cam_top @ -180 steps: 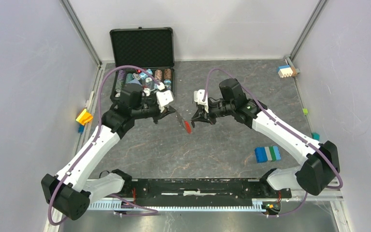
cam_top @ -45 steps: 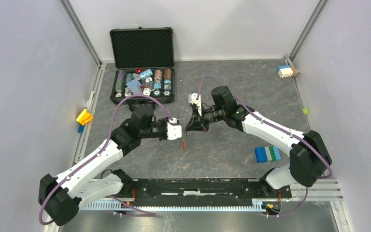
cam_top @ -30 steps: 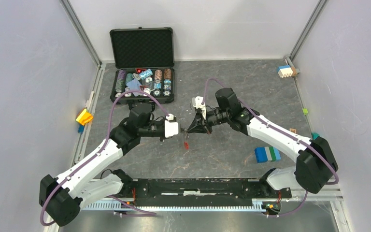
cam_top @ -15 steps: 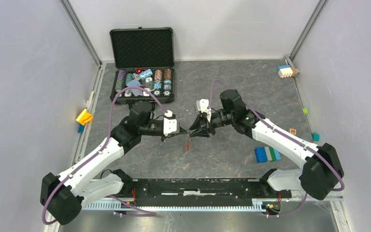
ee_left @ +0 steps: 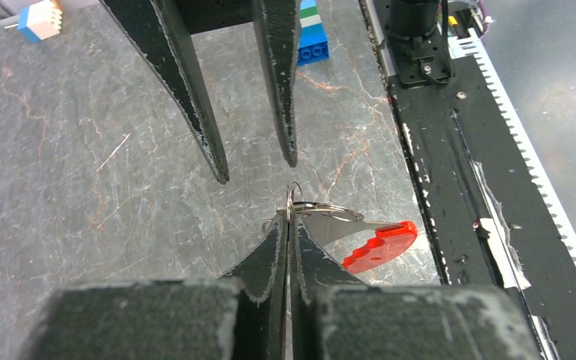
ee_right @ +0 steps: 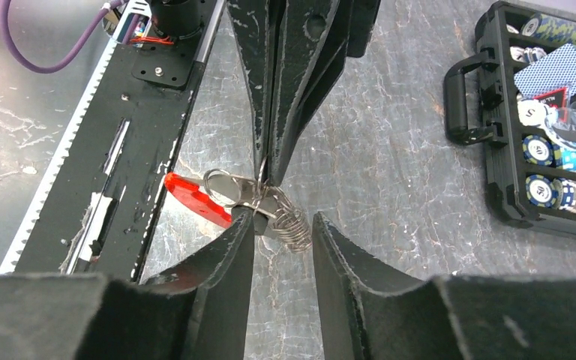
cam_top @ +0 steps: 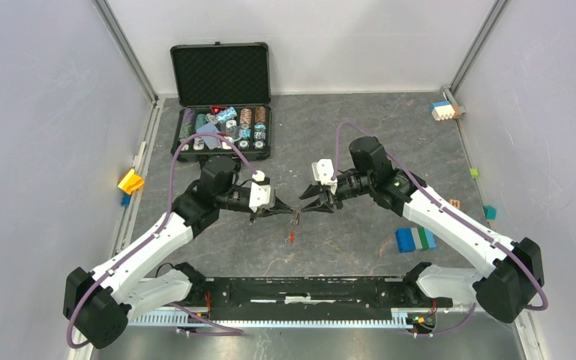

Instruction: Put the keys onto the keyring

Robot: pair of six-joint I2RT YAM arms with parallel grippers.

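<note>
My left end effector (ee_left: 289, 225) is clamped on the keyring (ee_right: 292, 231), held above the table (ee_left: 82, 187) with its red tag (ee_left: 379, 246) dangling. The right end effector (ee_right: 283, 219) is part-open just short of the ring. I judge the ring light, stiff and slippery, so grip its wire, not the tag.

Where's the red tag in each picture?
Top view: red tag at centre, just below the tips of the left gripper.
Left wrist: red tag lower right of centre.
Right wrist: red tag left of centre.
Shared landmark: the black base rail, near the tag in every view.
</note>
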